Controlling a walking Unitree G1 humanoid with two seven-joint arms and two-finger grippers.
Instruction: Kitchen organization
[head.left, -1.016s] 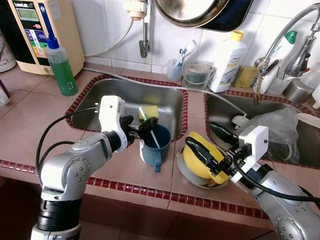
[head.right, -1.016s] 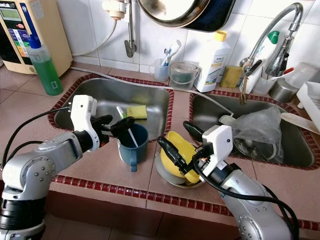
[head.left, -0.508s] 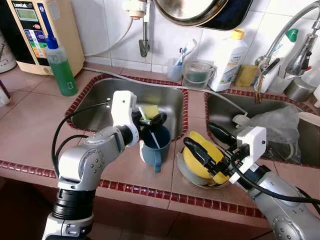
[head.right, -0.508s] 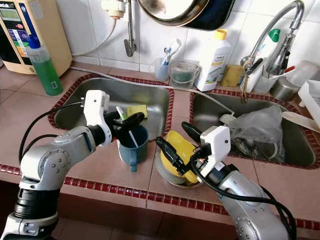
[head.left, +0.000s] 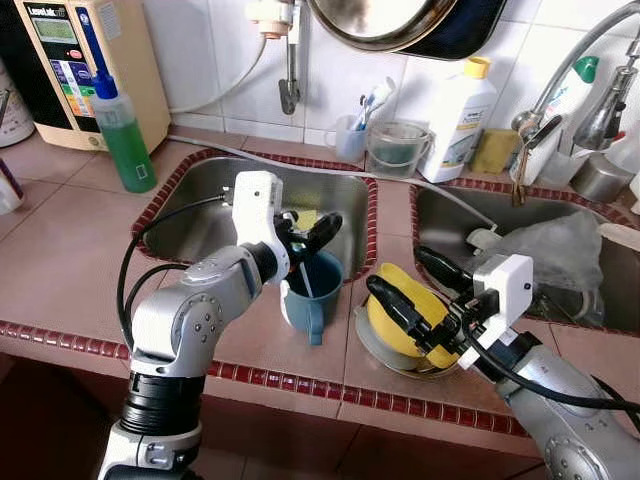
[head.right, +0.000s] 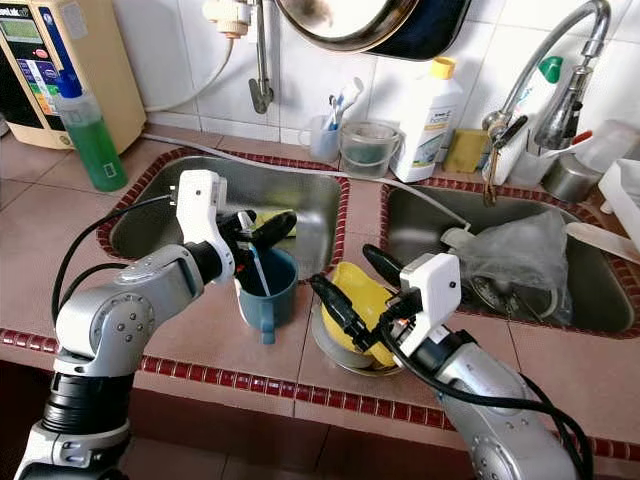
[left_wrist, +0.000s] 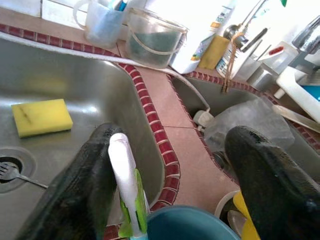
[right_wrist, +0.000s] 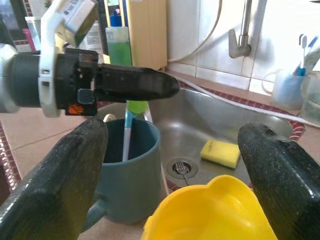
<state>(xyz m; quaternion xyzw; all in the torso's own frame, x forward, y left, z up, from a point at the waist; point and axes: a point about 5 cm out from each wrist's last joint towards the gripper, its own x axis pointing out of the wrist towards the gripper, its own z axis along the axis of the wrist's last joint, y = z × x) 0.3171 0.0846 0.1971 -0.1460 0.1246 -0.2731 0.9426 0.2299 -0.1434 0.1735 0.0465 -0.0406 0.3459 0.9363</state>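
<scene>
Grippers flank a blue mug (head.left: 311, 290) on a tiled kitchen counter (head.left: 60, 250) between two steel sinks. The left gripper (head.left: 308, 226) hovers just above the mug's rim, its two black fingers spread wide apart and closed on nothing; in the left wrist view a white-and-green toothbrush (left_wrist: 126, 187) stands up out of the mug right against the inner face of one finger (left_wrist: 80, 190), while the other finger is well clear of it. The toothbrush leans inside the mug, its handle rising between the open fingers. Just beyond the left gripper lies the left sink (head.left: 190, 215), with a yellow sponge (left_wrist: 42, 116) on its floor near the drain. To the mug's right, the right gripper (head.left: 420, 295) is also wide open and holds nothing; its fingers straddle a yellow bowl (head.left: 400, 320) that sits on a grey plate (head.left: 368, 345) on the counter edge, one finger over the bowl's near side and the other along its far side. Past the right gripper, the right sink (head.left: 450, 225) holds a crumpled clear plastic bag (head.left: 560, 245). Behind both sinks, against the white wall tiles, stand a green soap bottle (head.left: 125, 135), a white bottle with a yellow cap (head.left: 455, 120) and a small clear container (head.left: 393, 148).
</scene>
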